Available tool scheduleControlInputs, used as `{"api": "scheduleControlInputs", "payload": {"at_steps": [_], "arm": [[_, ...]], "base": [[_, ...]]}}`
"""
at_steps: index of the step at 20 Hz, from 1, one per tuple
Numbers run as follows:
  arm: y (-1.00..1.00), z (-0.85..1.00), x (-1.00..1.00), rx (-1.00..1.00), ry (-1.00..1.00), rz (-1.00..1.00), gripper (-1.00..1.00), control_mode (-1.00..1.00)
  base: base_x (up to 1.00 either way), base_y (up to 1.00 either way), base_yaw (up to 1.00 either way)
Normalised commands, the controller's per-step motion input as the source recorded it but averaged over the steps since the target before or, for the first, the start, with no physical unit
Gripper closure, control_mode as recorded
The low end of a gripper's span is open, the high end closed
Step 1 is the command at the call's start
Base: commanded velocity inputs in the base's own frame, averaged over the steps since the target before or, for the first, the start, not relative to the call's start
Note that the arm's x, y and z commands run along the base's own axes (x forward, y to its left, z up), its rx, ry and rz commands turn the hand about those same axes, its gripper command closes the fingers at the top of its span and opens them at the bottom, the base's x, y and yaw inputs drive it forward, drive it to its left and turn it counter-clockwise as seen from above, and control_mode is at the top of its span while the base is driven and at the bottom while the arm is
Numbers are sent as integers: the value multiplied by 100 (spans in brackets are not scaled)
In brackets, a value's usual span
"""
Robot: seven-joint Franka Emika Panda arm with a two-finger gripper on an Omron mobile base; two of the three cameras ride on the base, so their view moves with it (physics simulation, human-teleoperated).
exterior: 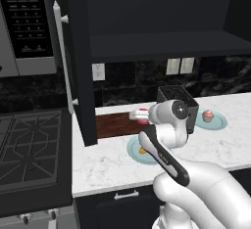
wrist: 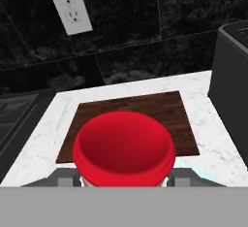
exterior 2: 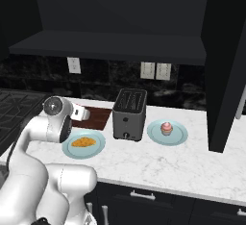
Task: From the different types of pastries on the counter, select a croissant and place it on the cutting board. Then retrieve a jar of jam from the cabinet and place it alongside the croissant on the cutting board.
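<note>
Gripper [wrist: 124, 180] seemingly clamps jam jar [wrist: 124, 146] above cutting board [wrist: 167, 107] on marble counter [exterior: 211, 142]

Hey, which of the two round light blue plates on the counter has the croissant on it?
The round light blue plate left of the dark toaster, beside the reddish-brown cutting board, carries the golden-orange croissant. The other blue plate, right of the toaster, holds the pink-frosted cupcake.

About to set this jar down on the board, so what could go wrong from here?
1. The croissant sits on its blue plate, not on the cutting board, so that step looks undone.
2. The jar of jam hangs over the board's near edge; released here, it might land partly off it.
3. The toaster stands close beside the board, and the arm could brush it.
</note>
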Motion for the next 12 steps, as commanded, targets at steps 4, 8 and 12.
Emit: {"api": "scheduleControlInputs", "payload": {"at_steps": [4, 8, 12], "arm": [[0, -54, 8, -11, -16, 0, 100, -100], [0, -86, 15, -13, -21, 0, 100, -100], [0, -100, 19, -4, -11, 1, 100, -100]], "base": [[0, 0, 0], [0, 0, 0], [0, 0, 0]]}}
